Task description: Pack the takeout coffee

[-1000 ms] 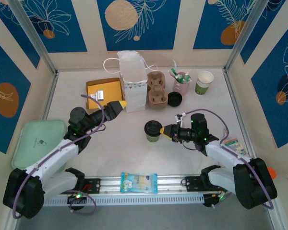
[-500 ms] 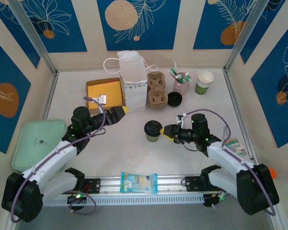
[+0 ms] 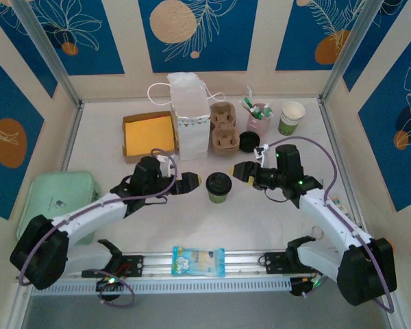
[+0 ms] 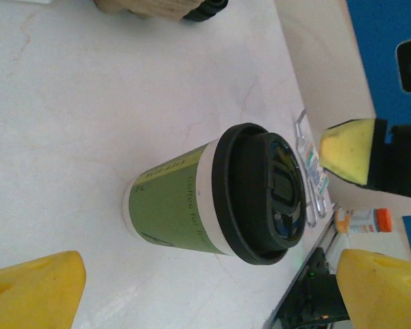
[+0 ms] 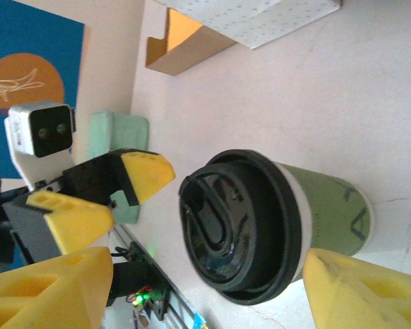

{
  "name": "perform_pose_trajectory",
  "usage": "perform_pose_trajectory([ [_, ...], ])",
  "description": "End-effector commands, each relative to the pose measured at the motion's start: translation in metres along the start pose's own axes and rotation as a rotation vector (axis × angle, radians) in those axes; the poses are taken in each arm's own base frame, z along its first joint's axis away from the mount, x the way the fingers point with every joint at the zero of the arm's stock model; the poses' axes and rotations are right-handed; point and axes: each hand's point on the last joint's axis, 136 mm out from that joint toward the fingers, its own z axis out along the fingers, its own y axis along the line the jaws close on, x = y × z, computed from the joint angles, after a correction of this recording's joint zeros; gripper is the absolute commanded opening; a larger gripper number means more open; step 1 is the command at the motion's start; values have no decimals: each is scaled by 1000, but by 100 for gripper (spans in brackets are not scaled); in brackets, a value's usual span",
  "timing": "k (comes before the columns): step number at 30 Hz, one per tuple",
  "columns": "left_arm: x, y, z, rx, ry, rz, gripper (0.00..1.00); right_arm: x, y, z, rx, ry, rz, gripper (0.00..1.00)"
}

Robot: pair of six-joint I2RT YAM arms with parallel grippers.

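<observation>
Overhead, the left hand (image 3: 192, 182) lay low over the bench (image 3: 109, 147) at 9 o'clock from the takeout coffee (image 3: 218, 186). Its yellow fingers were spread wide, gripping nothing and clear of the cup. In its own wrist view the two fingertips (image 4: 29, 291) sat at the lower corners, with the cup (image 4: 212, 199) framed between them and bare bench on the left side.

The right hand (image 3: 241, 171) was at 2 o'clock from the cup, a little apart from it, open and holding nothing. Its wrist view showed the cup (image 5: 260, 219) between its fingertips (image 5: 370, 295). The lower right fingertip came close to the lid's edge, and I could not tell from that view whether they touched. The left hand (image 5: 109, 195) faced it from beyond the cup.

The takeout coffee stood upright near the middle of the bench, with a green body, a white band and a black lid pressed on. From it, a white paper bag (image 3: 190, 116) stood at 11 o'clock, a cardboard cup carrier (image 3: 223, 130) at 12, and a loose black lid (image 3: 248, 142) at 1. An open paper cup (image 3: 292, 118) stood further off at 2.

The lid hid what was inside the cup. The print on its side was too small to read fully. The left wrist view cut off the carrier and loose lid at its top edge. Small packets (image 3: 335, 205) by the right arm were hard to make out.
</observation>
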Motion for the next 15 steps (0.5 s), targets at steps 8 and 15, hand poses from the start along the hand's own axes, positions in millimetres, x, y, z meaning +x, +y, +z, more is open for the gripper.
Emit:
perform_pose_trajectory([
  [8, 6, -16, 30, -28, 62, 82, 94, 10, -21, 22, 135, 113, -58, 74],
  [15, 10, -16, 40, -36, 83, 85, 93, 8, -20, 31, 129, 128, -72, 73],
])
